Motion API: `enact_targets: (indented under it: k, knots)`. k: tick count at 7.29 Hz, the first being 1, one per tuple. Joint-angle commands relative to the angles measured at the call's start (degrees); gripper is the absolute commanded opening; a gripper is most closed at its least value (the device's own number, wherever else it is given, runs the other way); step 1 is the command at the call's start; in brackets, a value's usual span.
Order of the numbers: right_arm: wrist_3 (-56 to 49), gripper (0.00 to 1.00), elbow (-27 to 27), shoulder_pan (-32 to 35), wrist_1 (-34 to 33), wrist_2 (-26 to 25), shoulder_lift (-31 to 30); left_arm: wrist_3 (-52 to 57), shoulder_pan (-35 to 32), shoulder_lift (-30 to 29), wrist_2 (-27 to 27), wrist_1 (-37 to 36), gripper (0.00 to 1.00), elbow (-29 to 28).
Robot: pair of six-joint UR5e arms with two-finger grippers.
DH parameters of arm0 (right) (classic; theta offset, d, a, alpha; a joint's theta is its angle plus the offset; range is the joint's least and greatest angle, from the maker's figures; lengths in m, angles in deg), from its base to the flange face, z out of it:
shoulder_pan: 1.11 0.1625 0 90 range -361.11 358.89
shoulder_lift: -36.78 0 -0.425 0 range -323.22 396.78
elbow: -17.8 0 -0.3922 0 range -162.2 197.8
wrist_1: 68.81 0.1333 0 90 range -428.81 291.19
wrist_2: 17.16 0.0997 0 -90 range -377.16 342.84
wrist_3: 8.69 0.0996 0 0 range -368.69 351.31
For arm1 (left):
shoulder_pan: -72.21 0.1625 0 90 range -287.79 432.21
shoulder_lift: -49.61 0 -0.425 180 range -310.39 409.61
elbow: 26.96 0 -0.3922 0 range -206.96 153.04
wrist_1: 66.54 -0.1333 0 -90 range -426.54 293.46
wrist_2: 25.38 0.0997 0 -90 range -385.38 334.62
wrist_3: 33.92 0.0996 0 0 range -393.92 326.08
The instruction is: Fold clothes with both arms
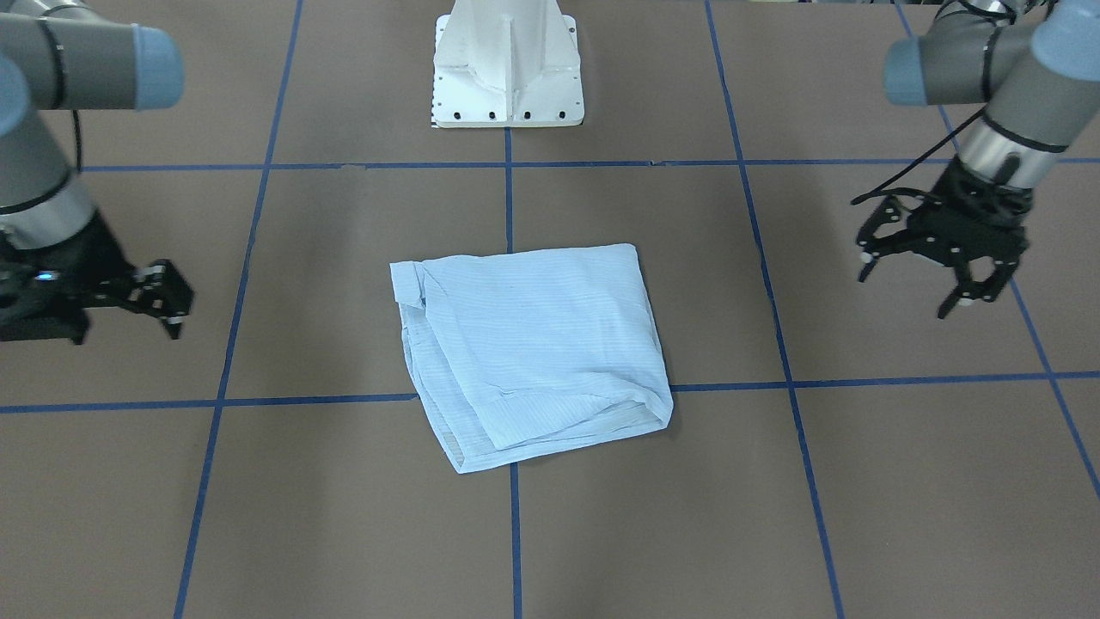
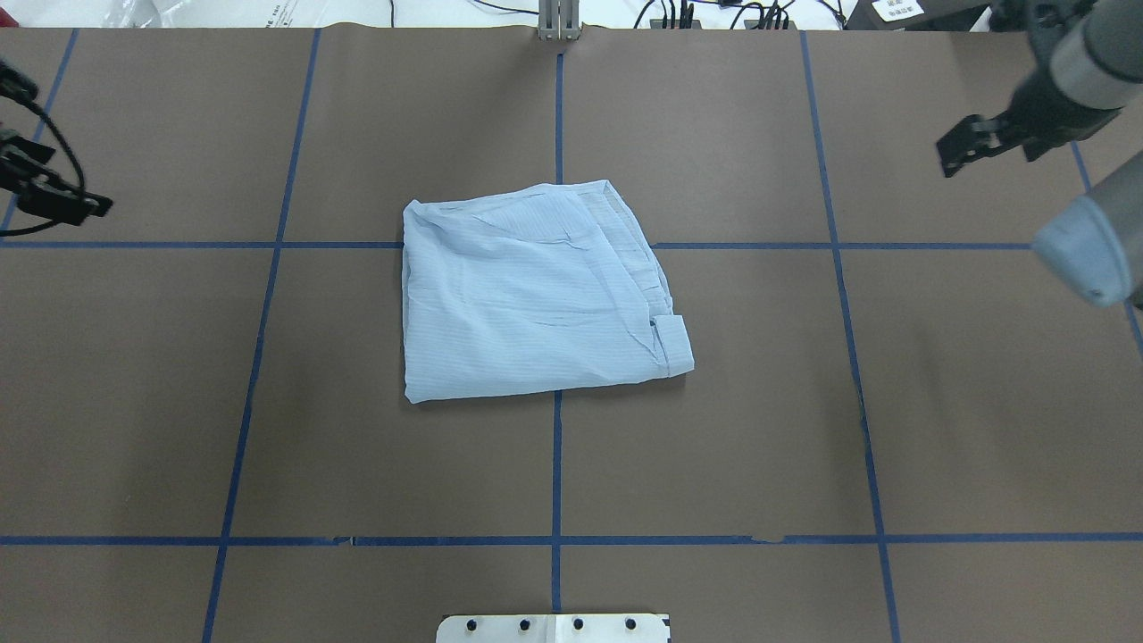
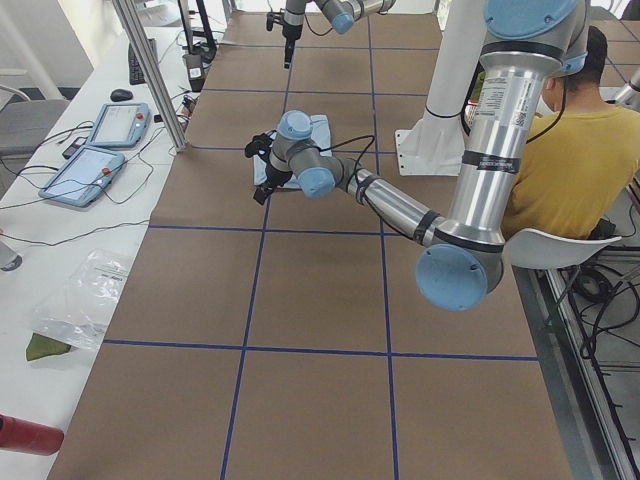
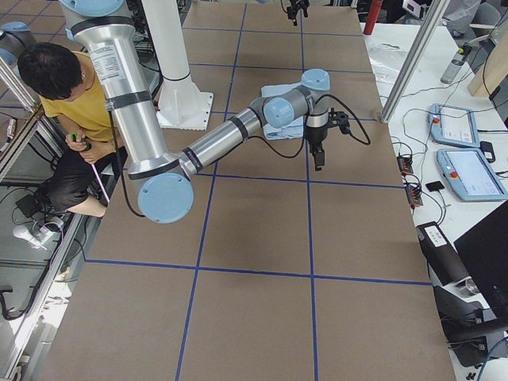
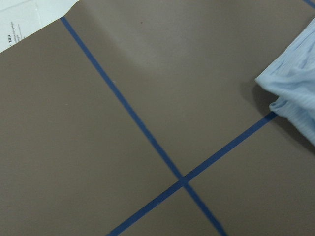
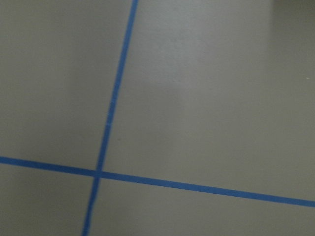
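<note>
The light-blue striped shirt (image 1: 533,344) lies folded into a rough square at the middle of the brown table (image 2: 536,295). One corner of it shows at the right edge of the left wrist view (image 5: 295,93). My left gripper (image 1: 907,288) hangs above the table well off to the shirt's side, open and empty; it also shows in the overhead view (image 2: 54,192). My right gripper (image 1: 168,297) hovers on the other side, apart from the shirt, fingers spread and empty; it also shows in the overhead view (image 2: 969,147). The right wrist view shows only bare table.
Blue tape lines (image 2: 555,464) divide the table into squares. The white pedestal base (image 1: 507,77) stands at the robot's edge. A person in yellow (image 3: 570,150) sits beside the robot. Tablets (image 3: 100,150) and cables lie on the white bench beyond the table's far edge.
</note>
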Motion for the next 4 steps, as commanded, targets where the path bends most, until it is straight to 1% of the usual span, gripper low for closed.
enact_targets:
  k: [1, 2, 3, 4]
  knots:
    - [-14.52, 1.0, -0.9, 13.52, 0.03, 7.84, -10.66, 5.97, -9.64, 8.05, -4.3, 0.68, 1.0, 0.08]
    - [-16.9, 1.0, -0.73, 16.62, 1.08, 9.62, -17.23, 5.1, -10.45, 10.35, -3.86, 0.6, 1.0, -2.26]
    - [-16.67, 1.0, -0.99, 17.69, 3.78, 9.38, -21.82, 5.09, -11.51, 10.28, -3.34, 2.51, 1.0, -8.29]
    - [-16.4, 1.0, -1.26, 18.84, 5.2, 9.12, -23.69, 4.22, -15.0, 9.59, -0.89, 5.75, 1.0, -10.61]
